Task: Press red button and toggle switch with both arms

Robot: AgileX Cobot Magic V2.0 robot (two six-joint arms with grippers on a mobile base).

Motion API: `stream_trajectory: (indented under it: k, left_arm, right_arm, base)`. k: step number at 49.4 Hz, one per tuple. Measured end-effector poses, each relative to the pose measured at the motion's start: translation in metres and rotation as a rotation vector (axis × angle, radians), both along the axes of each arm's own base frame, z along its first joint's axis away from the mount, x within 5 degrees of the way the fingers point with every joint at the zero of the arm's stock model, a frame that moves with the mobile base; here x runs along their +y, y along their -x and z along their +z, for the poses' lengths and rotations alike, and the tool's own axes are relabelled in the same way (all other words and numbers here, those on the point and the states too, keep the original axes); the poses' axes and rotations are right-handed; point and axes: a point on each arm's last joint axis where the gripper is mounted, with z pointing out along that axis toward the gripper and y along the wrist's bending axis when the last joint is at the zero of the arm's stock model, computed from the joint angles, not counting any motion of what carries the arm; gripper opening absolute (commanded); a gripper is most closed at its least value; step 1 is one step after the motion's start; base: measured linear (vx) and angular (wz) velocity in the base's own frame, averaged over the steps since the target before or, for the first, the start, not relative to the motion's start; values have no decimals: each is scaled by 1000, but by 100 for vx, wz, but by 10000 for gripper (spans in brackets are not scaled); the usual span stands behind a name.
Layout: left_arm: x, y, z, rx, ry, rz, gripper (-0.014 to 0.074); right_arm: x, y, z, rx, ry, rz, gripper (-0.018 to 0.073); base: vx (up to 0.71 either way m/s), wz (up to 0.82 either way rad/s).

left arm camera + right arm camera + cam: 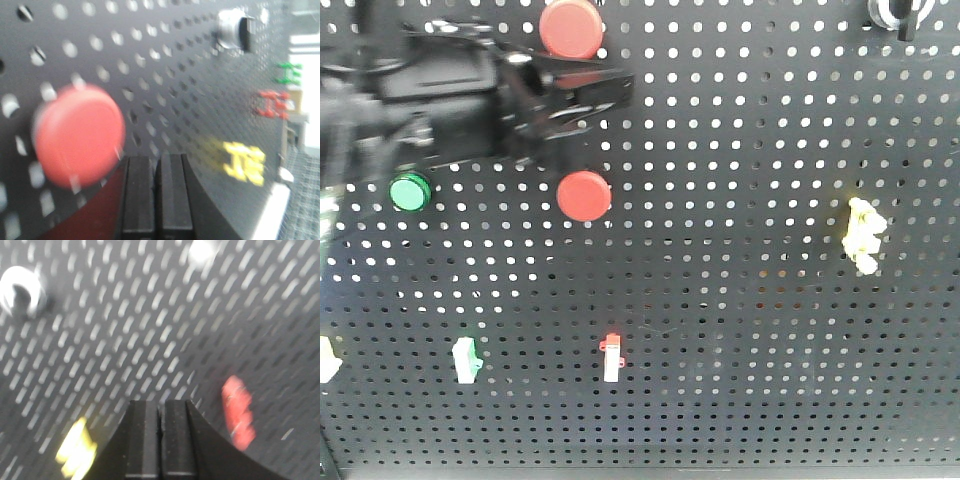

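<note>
Two round red buttons (571, 27) (584, 196) sit on the black pegboard (740, 330). My left arm is a dark blurred shape at the upper left, and its gripper (612, 90) lies between the two buttons. In the left wrist view the left gripper (156, 161) is shut and empty, with a large red button (77, 135) close to its left. A yellow toggle switch (863, 235) is at the right, and also shows in the left wrist view (245, 162). My right gripper (161, 406) is shut and empty, facing the board between the yellow toggle (75, 450) and a red switch (239, 412).
A green button (410, 191) is at the left. A green-and-white switch (467, 360) and a red-and-white switch (611, 358) sit lower down. A silver and black knob (898, 10) is at the top right, and also shows in both wrist views (235, 32) (22, 290).
</note>
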Motion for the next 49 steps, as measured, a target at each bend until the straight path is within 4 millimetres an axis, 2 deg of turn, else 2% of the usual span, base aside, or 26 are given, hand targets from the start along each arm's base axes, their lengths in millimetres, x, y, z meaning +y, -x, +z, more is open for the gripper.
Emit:
stream_trajectory:
  k: [8,13,23,36,43,49]
  left_arm:
    - [14,21,-28,55,-26,32,2]
    - [28,40,-56,101,-45,73,2]
    - [57,84,-100,136,-54,130,2]
    - [85,131,-126,134,15,155,2]
    - [89,138,-132,138,29,159,2]
    - [89,138,-132,139,31,161,2]
  right_arm:
    - [10,0,-5,42,75,112,-3]
    - [20,-3,-2,30,120,227,-3]
    - [38,-25,16,-37,130,440,-3]
    - [42,-79,49,-75,49,500,-3]
    - [46,-105,55,-54,19,552,-3]
    - [47,-113,58,-50,20,569,-3]
  base:
    - [0,0]
    - [0,0]
    - [0,0]
    - [0,0]
    - [0,0]
    - [0,0]
